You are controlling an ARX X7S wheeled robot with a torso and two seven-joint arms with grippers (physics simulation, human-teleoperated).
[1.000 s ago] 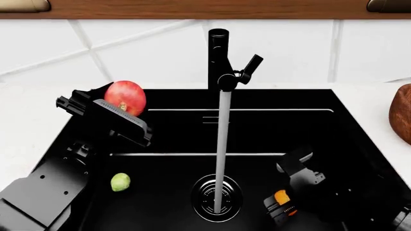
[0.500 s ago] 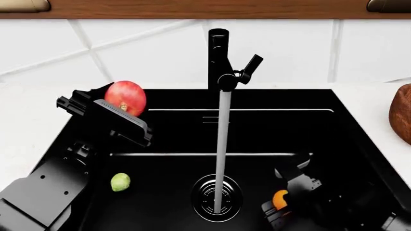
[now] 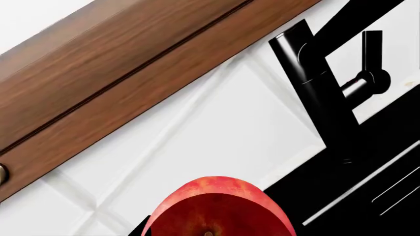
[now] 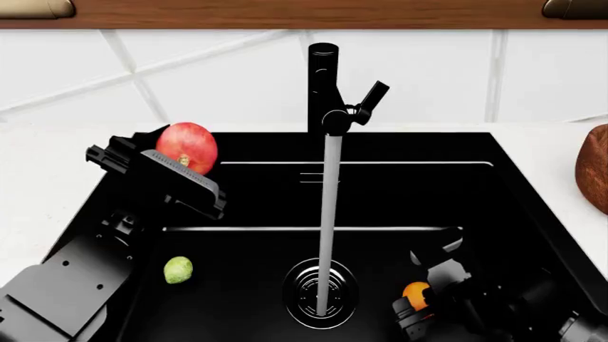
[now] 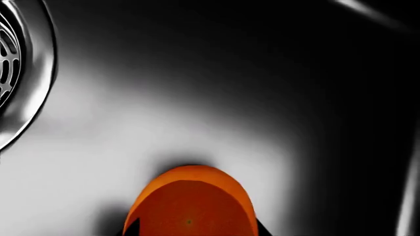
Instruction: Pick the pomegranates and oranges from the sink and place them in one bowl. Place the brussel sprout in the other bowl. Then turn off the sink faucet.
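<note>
Clamping round red pomegranate [image 4: 187, 147] at ten o'clock, left gripper [image 4: 164, 165], right gripper [image 4: 423, 299] gripping small orange ball [image 4: 416, 294] at five o'clock.

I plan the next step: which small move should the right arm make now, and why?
Probably lift the right gripper straight up. It appears shut on the orange low in the sink, beside the drain; the wooden bowl stands on the counter above the rim.
</note>
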